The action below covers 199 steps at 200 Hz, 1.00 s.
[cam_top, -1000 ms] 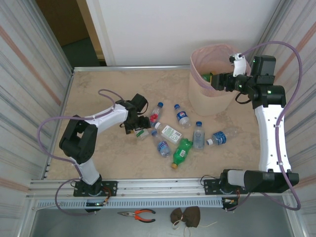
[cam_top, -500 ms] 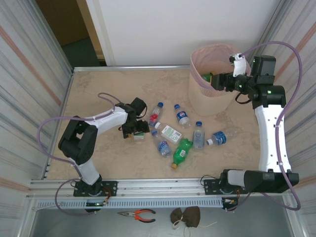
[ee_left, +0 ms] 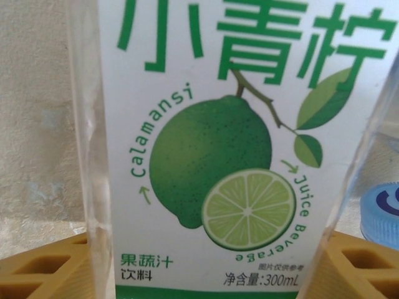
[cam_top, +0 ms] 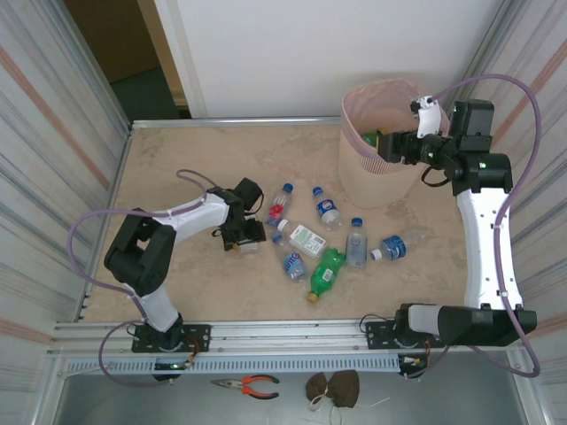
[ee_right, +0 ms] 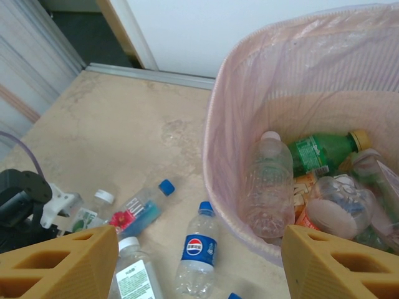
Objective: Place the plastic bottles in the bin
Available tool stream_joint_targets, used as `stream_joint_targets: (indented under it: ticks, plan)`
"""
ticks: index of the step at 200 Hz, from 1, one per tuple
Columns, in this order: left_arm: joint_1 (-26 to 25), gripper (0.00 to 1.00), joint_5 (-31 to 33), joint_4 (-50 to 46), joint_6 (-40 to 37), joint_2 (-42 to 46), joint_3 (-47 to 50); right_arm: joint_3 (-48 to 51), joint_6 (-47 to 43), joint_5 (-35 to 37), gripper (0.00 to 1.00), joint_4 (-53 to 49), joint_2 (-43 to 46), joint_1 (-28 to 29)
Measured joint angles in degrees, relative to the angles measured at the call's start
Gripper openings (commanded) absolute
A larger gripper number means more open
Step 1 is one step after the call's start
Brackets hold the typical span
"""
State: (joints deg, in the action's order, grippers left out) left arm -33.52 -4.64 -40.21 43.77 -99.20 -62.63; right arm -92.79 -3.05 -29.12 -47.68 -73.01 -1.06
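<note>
Plastic bottles (cam_top: 326, 270) scattered on their sides across the middle of the table (cam_top: 177, 159). At the left end of the cluster, left gripper (cam_top: 244, 235) low over a white-green lime-labelled bottle (ee_left: 212, 156), yellow fingers (ee_left: 43, 271) spread wide on either side, not clamped. Farther right, red-labelled, blue-capped clear and green ones lying loose. Far right, bin (cam_top: 363, 181) upright with several bottles inside; right gripper (cam_top: 387, 147) above its rim, jaws parted, empty.

left claw (cam_top: 244, 235) points down, spread wide; right claw (cam_top: 390, 146) held high, also spread wide.
</note>
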Motion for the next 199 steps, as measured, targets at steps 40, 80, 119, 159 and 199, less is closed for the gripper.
stream_joint_targets:
  ticks: [40,80,119,159,199]
  plan:
    - [0.00,0.66,0.04,-0.26,-0.74,2.01,0.57,0.02,0.04,0.92,0.68,0.02,0.33,2.03]
    - [-0.66,0.65,-0.42,3.50,-4.61,13.11,1.97,0.55,1.79,0.61,0.68,1.01,1.57,5.09]
    - [-0.74,0.59,-4.94,12.20,-9.40,24.98,3.02,4.76,6.08,-2.78,0.69,6.32,4.48,8.37]
    - [-0.74,0.55,-12.92,22.36,-13.05,31.19,3.32,6.47,10.67,-6.58,0.69,12.74,5.35,13.62]
    - [-0.74,0.51,-23.04,30.40,-16.09,31.89,3.30,6.47,14.75,-8.33,0.77,17.77,5.07,19.69]
